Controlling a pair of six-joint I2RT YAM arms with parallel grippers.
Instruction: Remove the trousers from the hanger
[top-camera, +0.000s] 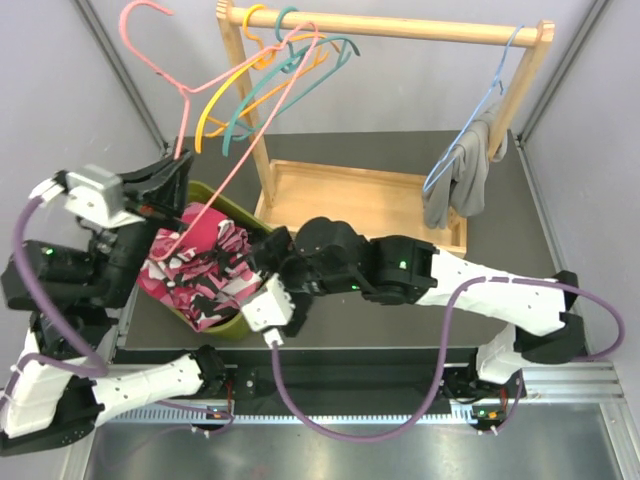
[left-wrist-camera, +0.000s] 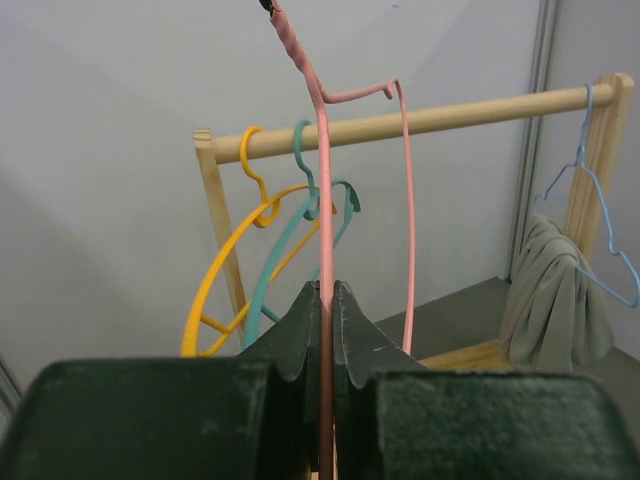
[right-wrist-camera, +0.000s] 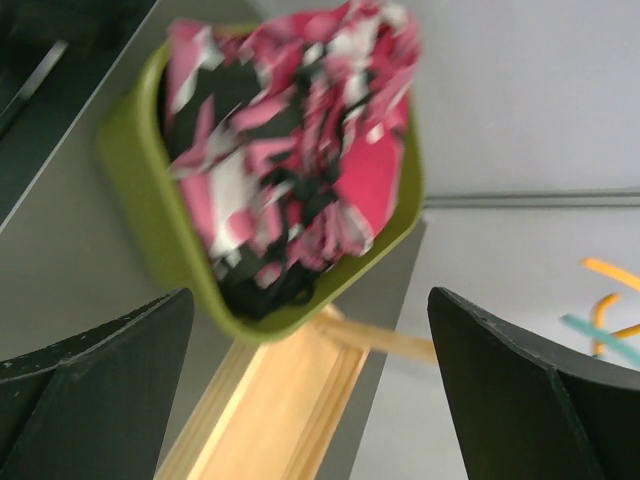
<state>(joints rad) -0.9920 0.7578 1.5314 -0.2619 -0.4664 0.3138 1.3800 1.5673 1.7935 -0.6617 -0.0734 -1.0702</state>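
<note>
The trousers (top-camera: 200, 265), patterned pink, black and white, lay bunched inside the green bin (top-camera: 232, 325) on the table. The left jaws were clamped on the wire of the pink hanger (left-wrist-camera: 322, 200), holding it raised above the bin's far rim, apparently to take it to the rack's rail. Its lower end was well above the trousers, and it was no longer threaded through them. The right jaws stood wide apart over the bin, gripping nothing.
</note>
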